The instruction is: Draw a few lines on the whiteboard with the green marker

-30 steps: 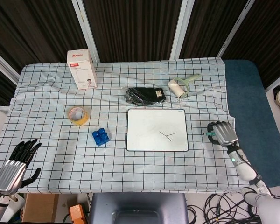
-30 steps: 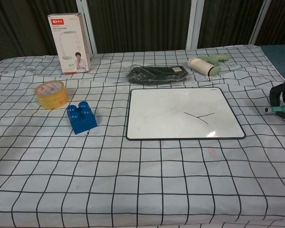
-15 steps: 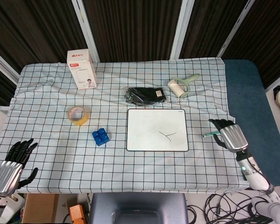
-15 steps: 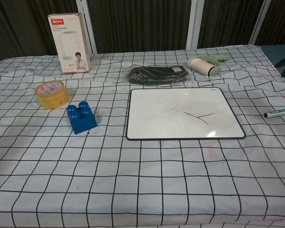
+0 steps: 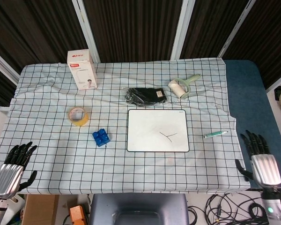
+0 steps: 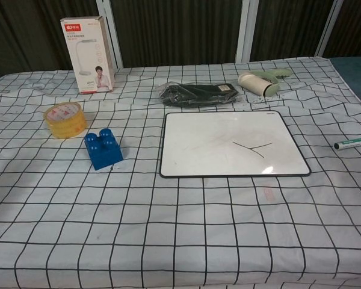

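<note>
The whiteboard (image 5: 158, 130) (image 6: 232, 142) lies flat on the checked cloth and bears a few short dark strokes near its right half. The green marker (image 5: 215, 134) (image 6: 354, 143) lies on the cloth to the right of the board, with nothing touching it. My right hand (image 5: 263, 161) hangs off the table's front right corner, fingers spread and empty, well apart from the marker. My left hand (image 5: 11, 167) is at the front left corner, also empty with fingers apart. Neither hand shows in the chest view.
A blue block (image 5: 101, 137) and a roll of yellow tape (image 5: 78, 116) sit left of the board. Behind it lie a black pouch (image 5: 145, 96) and a pale green handheld device (image 5: 182, 86). A white box (image 5: 82, 69) stands at the back left.
My right hand let go of the marker, which now lies on the cloth, and drew back to the front right corner. My left hand sank slightly lower.
</note>
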Robot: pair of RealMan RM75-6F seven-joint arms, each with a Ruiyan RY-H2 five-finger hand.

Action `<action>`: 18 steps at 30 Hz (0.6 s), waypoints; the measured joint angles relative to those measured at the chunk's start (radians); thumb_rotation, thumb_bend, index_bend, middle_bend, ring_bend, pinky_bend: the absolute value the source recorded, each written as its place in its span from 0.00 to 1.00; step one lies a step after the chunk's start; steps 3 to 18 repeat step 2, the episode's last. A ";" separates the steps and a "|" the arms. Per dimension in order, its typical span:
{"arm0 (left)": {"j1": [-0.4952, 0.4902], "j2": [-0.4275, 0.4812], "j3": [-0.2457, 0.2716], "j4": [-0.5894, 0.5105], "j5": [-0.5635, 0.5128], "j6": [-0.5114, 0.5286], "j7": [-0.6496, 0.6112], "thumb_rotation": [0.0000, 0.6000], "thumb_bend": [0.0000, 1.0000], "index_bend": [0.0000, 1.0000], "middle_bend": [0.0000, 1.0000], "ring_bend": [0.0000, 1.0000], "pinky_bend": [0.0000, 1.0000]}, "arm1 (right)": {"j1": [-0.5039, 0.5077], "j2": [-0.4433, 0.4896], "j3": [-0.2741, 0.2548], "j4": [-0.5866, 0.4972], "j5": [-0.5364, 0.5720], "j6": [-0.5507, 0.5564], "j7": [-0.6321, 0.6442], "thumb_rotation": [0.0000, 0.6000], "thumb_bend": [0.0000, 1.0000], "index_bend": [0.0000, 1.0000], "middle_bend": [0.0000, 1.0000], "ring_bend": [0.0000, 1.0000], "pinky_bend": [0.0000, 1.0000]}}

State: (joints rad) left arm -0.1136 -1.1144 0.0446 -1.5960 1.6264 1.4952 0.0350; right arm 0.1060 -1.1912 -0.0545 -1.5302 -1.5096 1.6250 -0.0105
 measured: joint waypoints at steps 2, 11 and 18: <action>0.000 0.001 0.001 -0.004 0.004 -0.002 0.002 1.00 0.42 0.00 0.00 0.00 0.05 | -0.025 0.028 -0.001 -0.005 0.002 0.012 -0.019 1.00 0.30 0.00 0.00 0.00 0.04; 0.000 0.001 0.001 -0.004 0.004 -0.002 0.002 1.00 0.42 0.00 0.00 0.00 0.05 | -0.025 0.028 -0.001 -0.005 0.002 0.012 -0.019 1.00 0.30 0.00 0.00 0.00 0.04; 0.000 0.001 0.001 -0.004 0.004 -0.002 0.002 1.00 0.42 0.00 0.00 0.00 0.05 | -0.025 0.028 -0.001 -0.005 0.002 0.012 -0.019 1.00 0.30 0.00 0.00 0.00 0.04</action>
